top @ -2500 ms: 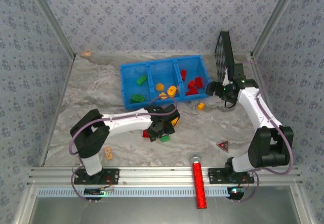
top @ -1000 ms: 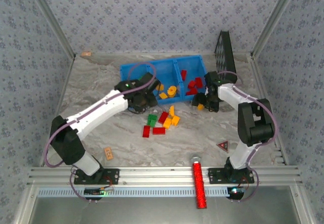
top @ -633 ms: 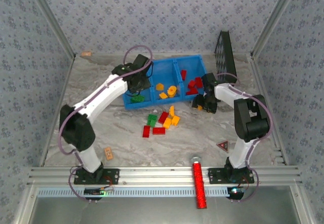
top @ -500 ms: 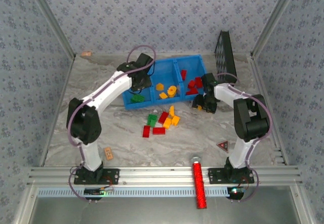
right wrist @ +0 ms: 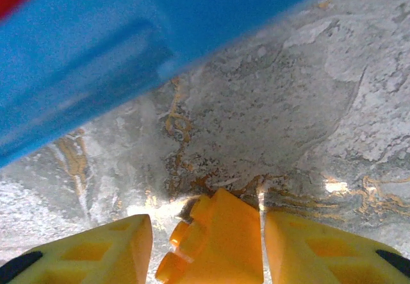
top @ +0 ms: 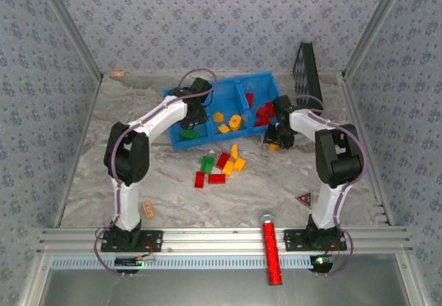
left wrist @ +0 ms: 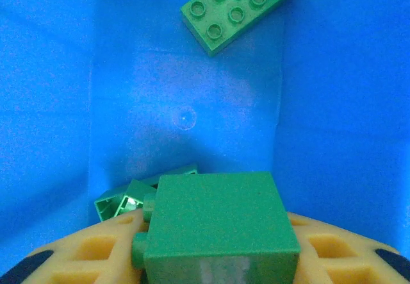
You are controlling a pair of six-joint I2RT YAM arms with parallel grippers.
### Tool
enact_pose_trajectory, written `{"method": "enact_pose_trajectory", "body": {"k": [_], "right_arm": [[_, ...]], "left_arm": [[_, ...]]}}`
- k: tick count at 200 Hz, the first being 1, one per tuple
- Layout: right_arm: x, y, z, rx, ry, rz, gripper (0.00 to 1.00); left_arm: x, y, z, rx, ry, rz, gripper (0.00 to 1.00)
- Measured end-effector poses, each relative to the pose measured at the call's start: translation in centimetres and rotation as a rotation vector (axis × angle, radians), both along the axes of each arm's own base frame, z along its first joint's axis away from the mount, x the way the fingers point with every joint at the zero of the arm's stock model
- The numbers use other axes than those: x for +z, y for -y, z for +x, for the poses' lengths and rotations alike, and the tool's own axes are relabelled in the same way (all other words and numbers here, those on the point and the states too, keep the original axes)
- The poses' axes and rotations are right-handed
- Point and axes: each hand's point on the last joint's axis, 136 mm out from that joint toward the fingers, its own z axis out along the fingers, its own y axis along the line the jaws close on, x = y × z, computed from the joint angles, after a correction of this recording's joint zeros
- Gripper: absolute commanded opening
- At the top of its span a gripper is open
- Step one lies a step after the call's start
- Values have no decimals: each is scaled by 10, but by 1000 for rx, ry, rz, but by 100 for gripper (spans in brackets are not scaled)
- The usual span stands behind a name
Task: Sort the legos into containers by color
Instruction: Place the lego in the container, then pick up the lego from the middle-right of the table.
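Your left end effector gripped one green brick; your right end effector flanked one cut-off orange brick, its grip impossible to tell.

Blue tray, three compartments: green bricks left, orange-yellow bricks middle, red bricks right. One green brick held over left compartment; two-by-four green brick flat on its floor, studs up. Loose mixed cluster on desk near tray's front. Single orange brick on desk beside tray's right front wall.
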Motion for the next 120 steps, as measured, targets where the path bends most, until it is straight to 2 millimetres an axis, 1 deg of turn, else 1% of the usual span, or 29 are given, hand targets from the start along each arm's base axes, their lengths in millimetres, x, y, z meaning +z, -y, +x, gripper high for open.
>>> {"method": "enact_pose_trajectory", "body": {"k": [41, 72, 93, 120], "right_arm": [[-1, 0, -1, 11, -1, -10, 34], [-1, -1, -2, 14, -2, -17, 28], [0, -1, -3, 17, -2, -24, 25], [5, -4, -14, 40, -12, -41, 24]], "left_arm": [[-7, 0, 0, -14, -16, 10, 53], [-15, 0, -1, -19, -33, 21, 60], [-16, -1, -2, -20, -37, 23, 63], [-19, -2, -4, -20, -43, 26, 64]]}}
